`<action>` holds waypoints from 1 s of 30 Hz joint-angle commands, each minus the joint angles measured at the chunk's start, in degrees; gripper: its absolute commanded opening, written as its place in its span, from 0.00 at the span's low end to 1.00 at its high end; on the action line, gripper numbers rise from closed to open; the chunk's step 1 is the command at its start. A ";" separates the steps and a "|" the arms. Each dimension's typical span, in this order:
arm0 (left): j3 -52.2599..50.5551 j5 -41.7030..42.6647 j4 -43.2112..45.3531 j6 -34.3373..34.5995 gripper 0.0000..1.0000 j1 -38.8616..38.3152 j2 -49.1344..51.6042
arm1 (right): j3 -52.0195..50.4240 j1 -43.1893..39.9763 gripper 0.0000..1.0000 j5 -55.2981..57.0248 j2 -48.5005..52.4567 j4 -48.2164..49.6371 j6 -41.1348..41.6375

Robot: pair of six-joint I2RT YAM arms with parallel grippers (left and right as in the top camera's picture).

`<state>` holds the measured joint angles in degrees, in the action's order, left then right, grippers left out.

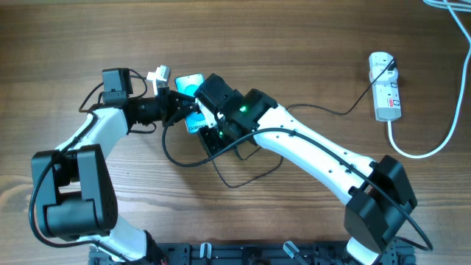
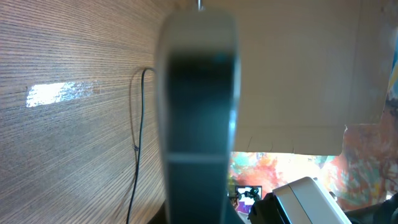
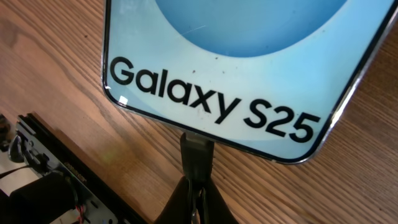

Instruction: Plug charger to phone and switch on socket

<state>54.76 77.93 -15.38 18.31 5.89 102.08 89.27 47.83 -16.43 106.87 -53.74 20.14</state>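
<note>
The phone (image 1: 189, 83) with its cyan screen lies left of centre, between my two grippers. My left gripper (image 1: 179, 103) is shut on its side; in the left wrist view the phone (image 2: 198, 112) is a blurred dark edge filling the centre. My right gripper (image 3: 198, 202) is shut on the charger connector (image 3: 196, 155), whose tip meets the bottom edge of the phone (image 3: 236, 50) under the "Galaxy S25" text. In the overhead view the right gripper (image 1: 210, 132) sits just below the phone. The charger cable (image 1: 340, 112) runs to the socket (image 1: 385, 92) at the far right.
A white cord (image 1: 434, 151) curves from the socket off the top right corner. Slack black cable (image 1: 235, 184) loops on the wood under the right arm, and shows in the left wrist view (image 2: 138, 149). A black rail (image 3: 56, 162) lies along the table's near edge.
</note>
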 commanded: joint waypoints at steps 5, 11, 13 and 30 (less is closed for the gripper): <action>0.42 2.82 -0.04 -1.62 0.04 -0.17 -1.49 | 0.02 -0.50 0.04 1.88 0.94 1.88 1.92; 0.42 2.82 -0.04 -1.62 0.04 -0.17 -1.49 | 3.45 -2.45 0.04 1.18 0.92 0.11 2.56; 0.42 2.84 -0.07 -1.90 0.04 -0.17 -1.49 | 3.56 -2.45 0.04 1.20 0.90 0.13 2.54; 0.42 3.69 -3.43 0.17 0.04 -0.15 -1.49 | 6.45 -2.49 0.04 2.73 0.90 5.31 5.35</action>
<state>55.59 77.41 -18.26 17.61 6.85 102.08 92.82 46.63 -17.26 106.91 -50.33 24.88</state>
